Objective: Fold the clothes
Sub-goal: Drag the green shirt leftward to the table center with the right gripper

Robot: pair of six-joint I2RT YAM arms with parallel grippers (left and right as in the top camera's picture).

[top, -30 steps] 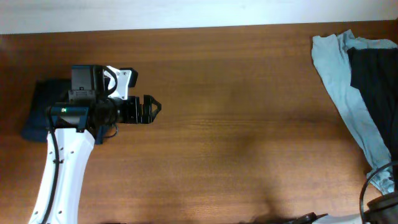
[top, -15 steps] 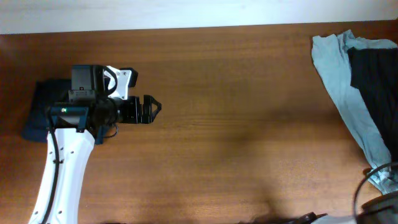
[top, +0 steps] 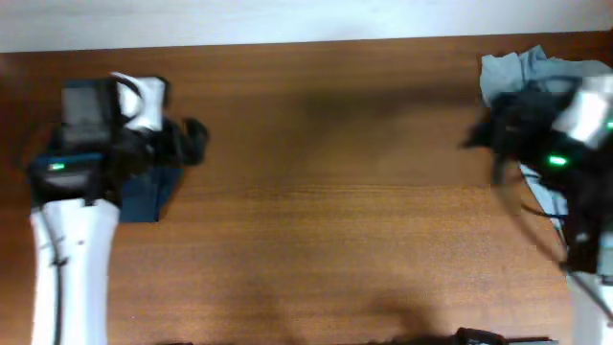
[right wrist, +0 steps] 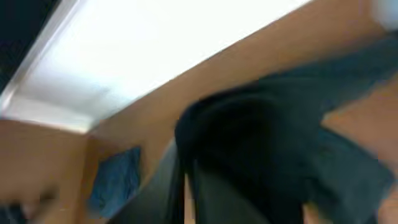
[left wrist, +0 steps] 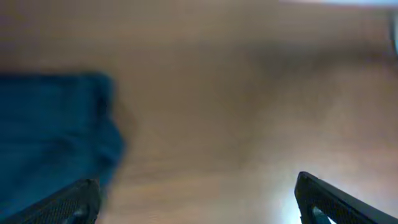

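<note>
Left end effector (left wrist: pixel 198 186) hangs w/ fingers spread wide, nothing btwn them, just past the navy garment (top: pixel 144 196). That one lies as a compact block at the left end of the bench (top: pixel 335 211). Looks folded and parked there, prob. to keep the middle for work. Far right: right end effector (top: pixel 484 134) is over the heap. Pale blue-grey garment (top: pixel 503 72) lies at the back corner, and the black tee (right wrist: pixel 261 143) fills the right wrist view, v. close to the lens. Blurred, but the gripper's clamped on cloth. My read: next garment gets fetched from that heap to centre.
</note>
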